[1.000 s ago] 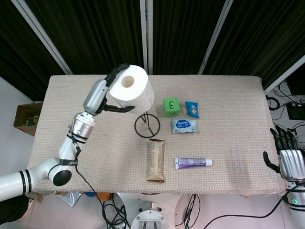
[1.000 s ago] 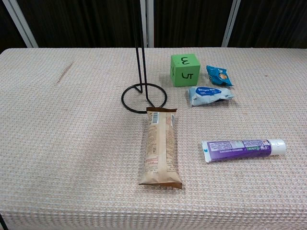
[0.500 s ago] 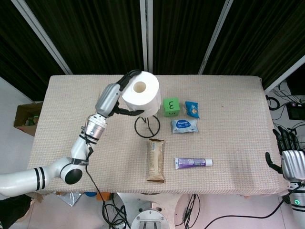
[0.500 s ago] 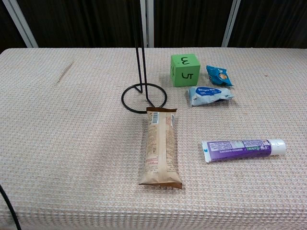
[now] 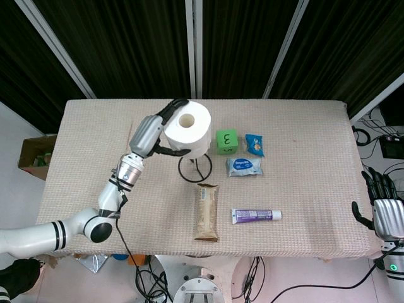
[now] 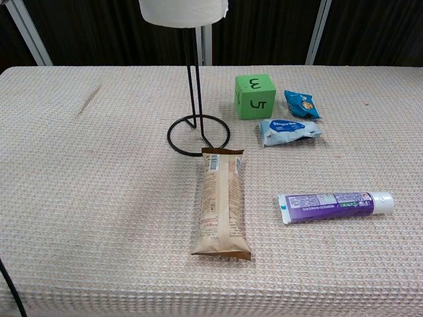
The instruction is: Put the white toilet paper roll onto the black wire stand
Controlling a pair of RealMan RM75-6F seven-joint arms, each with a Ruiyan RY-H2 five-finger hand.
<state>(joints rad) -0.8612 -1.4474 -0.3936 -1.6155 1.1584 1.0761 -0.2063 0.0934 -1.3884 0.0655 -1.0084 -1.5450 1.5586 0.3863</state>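
I hold white toilet paper roll (image 5: 187, 129) in left hand (image 5: 153, 130). Since a second ago, roll moved right and lower; now over black wire stand (image 6: 196, 99), bottom visible in chest view. Threading seems started. Right hand (image 5: 384, 211) empty, fingers apart, at table edge.

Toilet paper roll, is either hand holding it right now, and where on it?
The left hand grips the white toilet paper roll around its outer side. The right hand holds nothing.
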